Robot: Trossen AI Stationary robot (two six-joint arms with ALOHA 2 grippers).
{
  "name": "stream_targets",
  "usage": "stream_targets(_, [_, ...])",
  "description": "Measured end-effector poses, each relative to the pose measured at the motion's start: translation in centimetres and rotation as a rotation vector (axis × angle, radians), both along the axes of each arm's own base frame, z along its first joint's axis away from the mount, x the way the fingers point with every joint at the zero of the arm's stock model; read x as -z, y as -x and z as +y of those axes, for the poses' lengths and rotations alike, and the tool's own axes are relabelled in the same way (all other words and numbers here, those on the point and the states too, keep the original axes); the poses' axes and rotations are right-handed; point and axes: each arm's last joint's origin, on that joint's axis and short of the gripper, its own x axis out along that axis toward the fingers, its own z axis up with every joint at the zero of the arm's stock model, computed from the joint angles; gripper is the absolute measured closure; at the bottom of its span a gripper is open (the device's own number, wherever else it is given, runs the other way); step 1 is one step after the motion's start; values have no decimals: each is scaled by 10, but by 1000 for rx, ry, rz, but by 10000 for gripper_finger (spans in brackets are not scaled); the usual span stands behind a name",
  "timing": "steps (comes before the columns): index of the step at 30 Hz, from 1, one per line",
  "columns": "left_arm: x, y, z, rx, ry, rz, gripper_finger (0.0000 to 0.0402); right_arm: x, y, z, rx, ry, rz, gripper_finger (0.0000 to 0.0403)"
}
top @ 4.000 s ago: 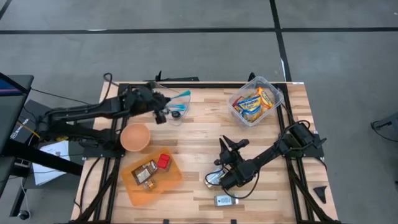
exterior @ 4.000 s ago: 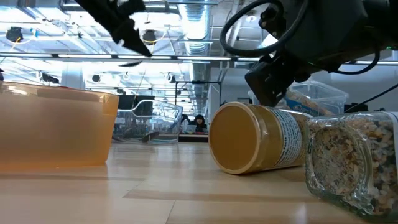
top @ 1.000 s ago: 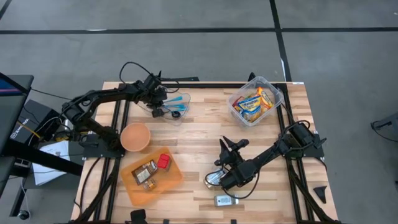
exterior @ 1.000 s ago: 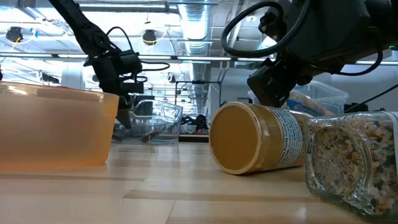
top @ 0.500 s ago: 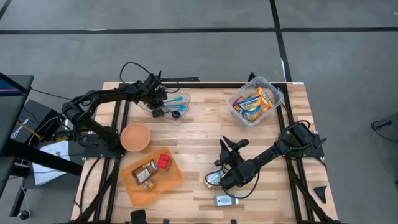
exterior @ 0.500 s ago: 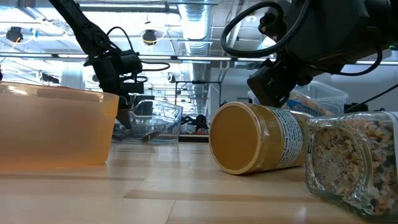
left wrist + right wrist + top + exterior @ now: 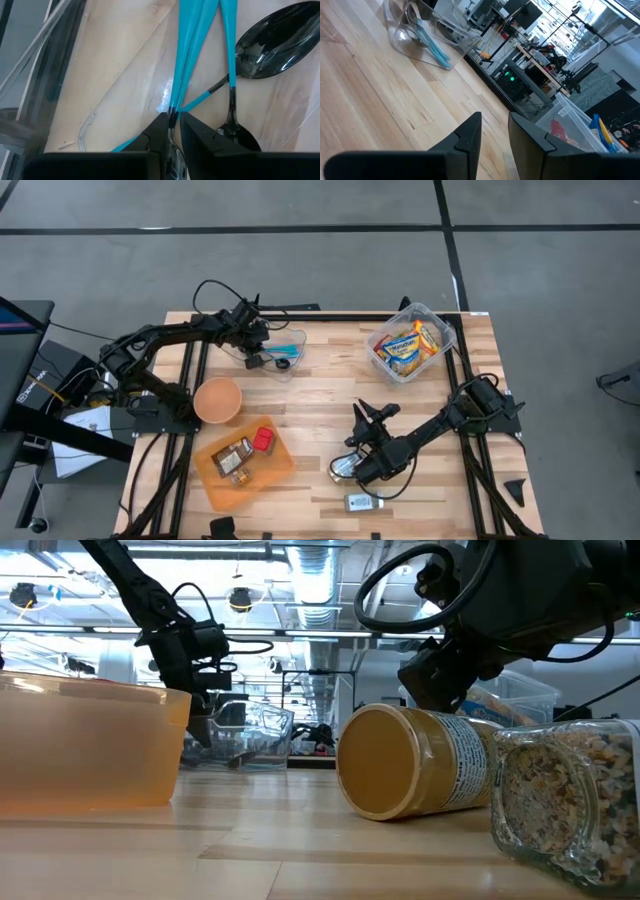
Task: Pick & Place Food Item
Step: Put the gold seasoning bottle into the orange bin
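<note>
A clear container (image 7: pixel 292 340) at the table's far left holds teal-handled spoons (image 7: pixel 280 35). My left gripper (image 7: pixel 256 358) reaches down into it, its fingers nearly together around one teal-handled spoon (image 7: pixel 186 60). A peanut butter jar (image 7: pixel 410 775) lies on its side near the front, beside a jar of grains (image 7: pixel 565 800). My right gripper (image 7: pixel 362 412) hovers above the peanut butter jar, pointing about level toward the far left. A narrow gap shows between its fingers (image 7: pixel 495 130), with nothing in it. The orange tray (image 7: pixel 275 470) holds a brown packet (image 7: pixel 232 455) and a red item (image 7: pixel 262 440). My left gripper pinches the spoon's thin neck (image 7: pixel 172 114), where the teal handle meets the dark head, between its two fingertips. The fingers come steeply from above and lie across the spoon. The spoon lies in the container, its head under the fingers.
An orange bowl (image 7: pixel 217 400) stands between the container and the tray. A clear bin of snack packs (image 7: pixel 410 345) sits at the far right. The grain jar (image 7: pixel 360 502) lies at the front edge. Bare wood stretches across the table's middle (image 7: pixel 320 395).
A teal handle in the clear container has shifted in the last second. Before that, my left gripper came down from high above the table into the clear container.
</note>
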Motion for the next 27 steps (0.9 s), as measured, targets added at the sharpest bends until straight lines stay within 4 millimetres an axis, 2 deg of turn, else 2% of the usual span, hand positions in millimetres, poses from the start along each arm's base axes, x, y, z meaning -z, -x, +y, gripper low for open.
stream_targets(18, [-3,-3,-3,17,-12,-15,362,0,0,0,0,-4,2,310])
stream_targets(22, [-18,-3,-7,28,-66,-66,362,0,0,0,1,-5,2,310])
stream_targets(27, [-54,-1,-26,65,-130,-200,362,0,0,0,0,-5,3,310])
